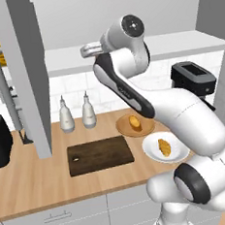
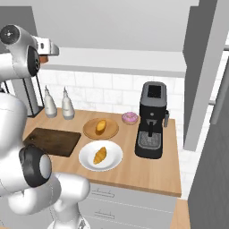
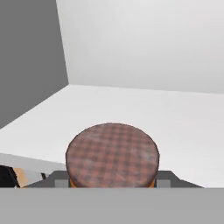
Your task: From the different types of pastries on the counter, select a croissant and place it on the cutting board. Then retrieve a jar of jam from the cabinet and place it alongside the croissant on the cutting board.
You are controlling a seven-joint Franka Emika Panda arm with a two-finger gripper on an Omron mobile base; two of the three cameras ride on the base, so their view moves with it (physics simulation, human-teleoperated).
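- Our gripper [image 3: 112, 186] is closed around the jar of jam [image 3: 112, 154], inside the cabinet [image 3: 144, 52] above the worktop [image 1: 28, 183].
- The croissant [image 1: 164, 147] lies on a white plate [image 1: 152, 152], and the cutting board [image 1: 100, 154] is bare.
- We judge the jam step is in hand; next, we draw the jar out and lower it to the board.

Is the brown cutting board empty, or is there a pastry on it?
Empty. The cutting board lies bare on the counter. The croissant sits on a white plate, and the bun on a wooden plate.
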